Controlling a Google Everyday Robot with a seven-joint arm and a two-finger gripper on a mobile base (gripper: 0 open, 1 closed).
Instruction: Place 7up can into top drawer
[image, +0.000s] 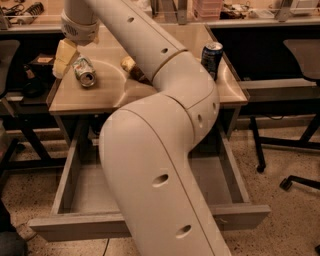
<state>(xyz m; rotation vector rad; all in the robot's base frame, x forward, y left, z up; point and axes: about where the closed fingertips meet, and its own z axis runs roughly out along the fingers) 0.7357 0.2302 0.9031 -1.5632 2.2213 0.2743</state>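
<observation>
The 7up can (84, 71), pale green with a silver top, lies on its side on the left part of the tan table (105, 92). My gripper (63, 58) hangs just left of the can, close to the table's left edge, and it holds nothing that I can see. The top drawer (150, 223) stands pulled out below the table, its grey front panel toward the camera and its grey bottom (90, 190) partly showing. My big white arm (160, 150) covers the middle of the drawer.
A dark blue can (211, 57) stands upright at the table's right side. A brown snack bag (130, 65) peeks out behind the arm. Office chairs stand at the right (300, 55) and far left (7, 60). A cluttered bench (240, 12) runs along the back.
</observation>
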